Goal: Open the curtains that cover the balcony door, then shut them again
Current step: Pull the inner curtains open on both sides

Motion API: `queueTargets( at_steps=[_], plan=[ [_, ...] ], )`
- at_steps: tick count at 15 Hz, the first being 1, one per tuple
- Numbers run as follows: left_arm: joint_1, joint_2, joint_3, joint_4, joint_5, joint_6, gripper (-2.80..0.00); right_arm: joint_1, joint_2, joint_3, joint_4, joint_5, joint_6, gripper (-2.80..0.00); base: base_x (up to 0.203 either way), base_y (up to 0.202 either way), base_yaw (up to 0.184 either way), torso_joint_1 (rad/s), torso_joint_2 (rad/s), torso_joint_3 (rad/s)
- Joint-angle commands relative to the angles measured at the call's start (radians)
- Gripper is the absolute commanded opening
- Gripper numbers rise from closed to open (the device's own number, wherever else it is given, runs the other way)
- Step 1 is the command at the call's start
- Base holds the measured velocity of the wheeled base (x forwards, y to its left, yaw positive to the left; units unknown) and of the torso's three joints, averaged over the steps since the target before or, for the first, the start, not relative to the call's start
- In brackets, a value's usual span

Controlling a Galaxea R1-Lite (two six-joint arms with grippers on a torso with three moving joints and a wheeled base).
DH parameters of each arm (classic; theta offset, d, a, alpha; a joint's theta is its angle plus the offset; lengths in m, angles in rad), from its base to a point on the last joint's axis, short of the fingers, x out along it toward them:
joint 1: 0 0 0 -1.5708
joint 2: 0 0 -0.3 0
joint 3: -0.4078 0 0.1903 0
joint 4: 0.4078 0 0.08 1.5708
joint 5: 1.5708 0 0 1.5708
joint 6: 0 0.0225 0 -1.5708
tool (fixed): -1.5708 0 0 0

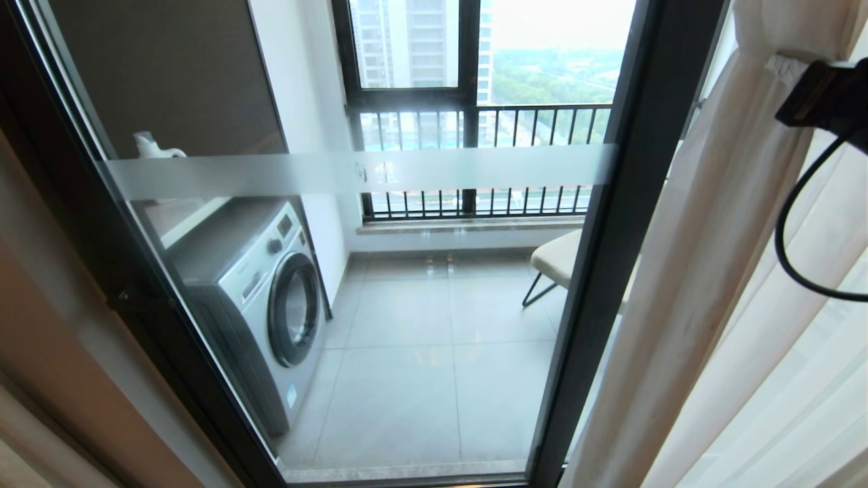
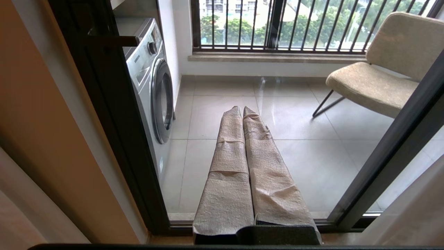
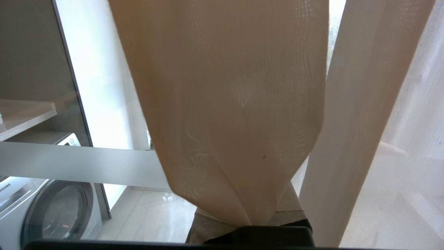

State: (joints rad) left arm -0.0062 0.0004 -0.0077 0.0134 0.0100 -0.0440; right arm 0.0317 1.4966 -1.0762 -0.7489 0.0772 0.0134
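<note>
Looking thru the head cam, I've got the door [image 1: 380, 271] filling most of the view: clear glass in a thick black frame w/ a frosted band [image 1: 359, 171] running across it. Behind the glass sits a washer [image 1: 261, 298] on the left, a tiled floor [image 1: 427, 352], a beige chair [image 1: 557, 261] partly hidden by the frame, and a barred railing [image 1: 475, 163] w/ buildings and trees beyond. The curtains [image 1: 712, 271] are bunched at the right side of the door, so the glass is uncovered; beige drape nearest the frame, white sheer [image 1: 814, 379] just beside it further right. My right arm shows only as a black bracket and cable at the upper right edge, up against the drape. From the right wrist cam, the right hand [image 3: 249, 222] is pinched shut on a gather of the drape [image 3: 229, 104], fabric fanning out from the fingertips, w/ the sheer [image 3: 399, 139] next to it. Left hand [image 2: 242, 111] is parked low, pointing at the glass, its two wrapped fingers [image 2: 230, 166] pressed together, holding nothing, apart from the curtains. Left wrist cam also shows the washer [image 2: 152, 80] and chair [image 2: 374, 80] past the glass.
</note>
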Motion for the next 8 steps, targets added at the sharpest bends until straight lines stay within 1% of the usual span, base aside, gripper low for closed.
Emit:
queueTargets(
  at_steps=[1, 8],
  plan=[
    [0.0, 0.0, 0.0, 0.0, 0.001, 0.0, -2.8, -0.001, 0.001, 0.001, -0.004, 0.001, 0.0, -2.8, 0.0, 0.0, 0.0, 0.0, 0.0, 0.0],
    [0.0, 0.0, 0.0, 0.002, 0.001, -0.002, -2.8, -0.001, -0.023, 0.041, -0.006, 0.001, 0.002, -2.8, 0.0, 0.0, 0.0, 0.0, 0.0, 0.0]
  ],
)
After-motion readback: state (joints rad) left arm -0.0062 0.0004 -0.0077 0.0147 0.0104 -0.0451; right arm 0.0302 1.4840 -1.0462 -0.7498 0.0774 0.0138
